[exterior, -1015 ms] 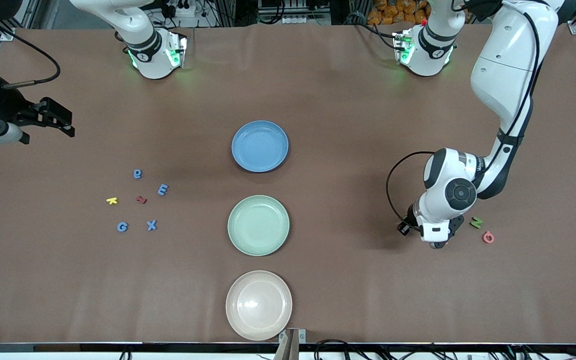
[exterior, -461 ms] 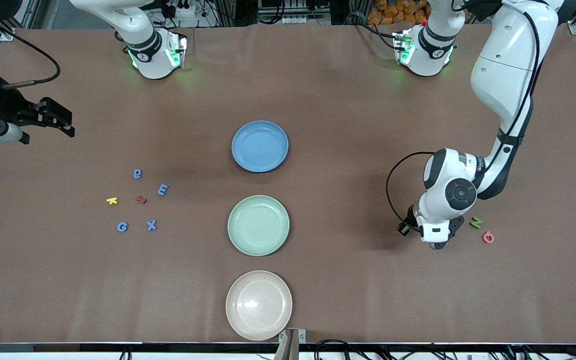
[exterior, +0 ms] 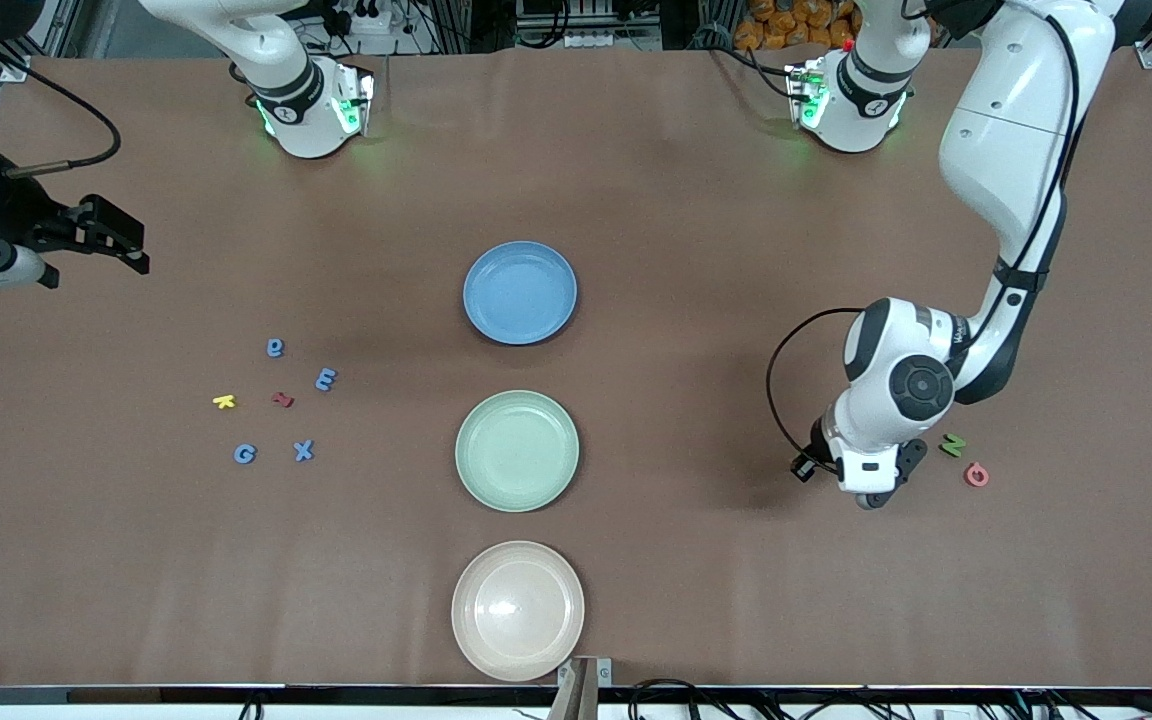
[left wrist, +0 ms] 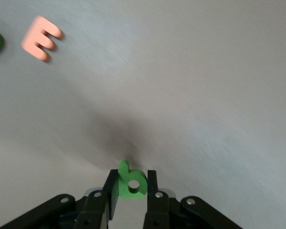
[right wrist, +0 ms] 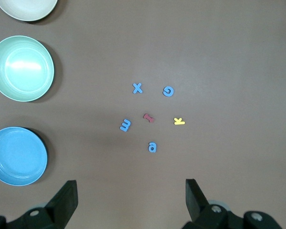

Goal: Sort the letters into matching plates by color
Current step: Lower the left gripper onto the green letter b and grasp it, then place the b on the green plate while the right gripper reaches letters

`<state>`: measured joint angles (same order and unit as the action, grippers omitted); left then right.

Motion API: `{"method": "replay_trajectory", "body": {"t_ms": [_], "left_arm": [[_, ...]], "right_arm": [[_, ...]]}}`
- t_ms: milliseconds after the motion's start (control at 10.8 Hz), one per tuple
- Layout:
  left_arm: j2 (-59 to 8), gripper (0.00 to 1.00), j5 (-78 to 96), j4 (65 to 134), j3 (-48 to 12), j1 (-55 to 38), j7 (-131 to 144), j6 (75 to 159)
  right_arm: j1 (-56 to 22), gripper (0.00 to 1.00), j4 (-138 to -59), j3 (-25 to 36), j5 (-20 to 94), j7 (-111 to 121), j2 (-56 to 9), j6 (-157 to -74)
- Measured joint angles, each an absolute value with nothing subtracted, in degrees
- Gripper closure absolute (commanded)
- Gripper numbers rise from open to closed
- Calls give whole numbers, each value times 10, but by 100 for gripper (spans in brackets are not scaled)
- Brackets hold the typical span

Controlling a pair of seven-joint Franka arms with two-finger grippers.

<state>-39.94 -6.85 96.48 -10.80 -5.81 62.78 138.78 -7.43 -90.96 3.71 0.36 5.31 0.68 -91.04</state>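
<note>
My left gripper (left wrist: pixel 132 185) is shut on a small green letter (left wrist: pixel 131 181), low over the table at the left arm's end; in the front view the hand (exterior: pixel 873 480) hides the letter. Another green letter (exterior: pixel 953 445) lies beside that hand. Several blue letters (exterior: pixel 275 347) (exterior: pixel 326 379) (exterior: pixel 244 454) lie flat toward the right arm's end. The blue plate (exterior: pixel 520 292) and the mint green plate (exterior: pixel 517 450) stand mid-table, both bare. My right gripper (exterior: pixel 114 247) waits open high over the table, farther from the camera than the blue letters.
A cream plate (exterior: pixel 517 610) stands nearest the camera. A yellow letter (exterior: pixel 224 401) and a dark red one (exterior: pixel 282 399) lie among the blue ones. A pink letter (exterior: pixel 976 474) and a salmon-orange E (left wrist: pixel 40 38) lie near the left hand.
The left gripper's fingers have closed on the green letter, and the hand has shifted slightly toward the plates. The right arm has not moved.
</note>
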Motion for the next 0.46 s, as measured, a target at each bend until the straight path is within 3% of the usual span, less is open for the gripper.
{"method": "replay_trajectory", "body": {"t_ms": [461], "left_arm": [[-403, 100, -66, 932, -125, -144, 651, 1402]], "right_arm": [[-74, 0, -911, 38, 4, 53, 3, -899]]}}
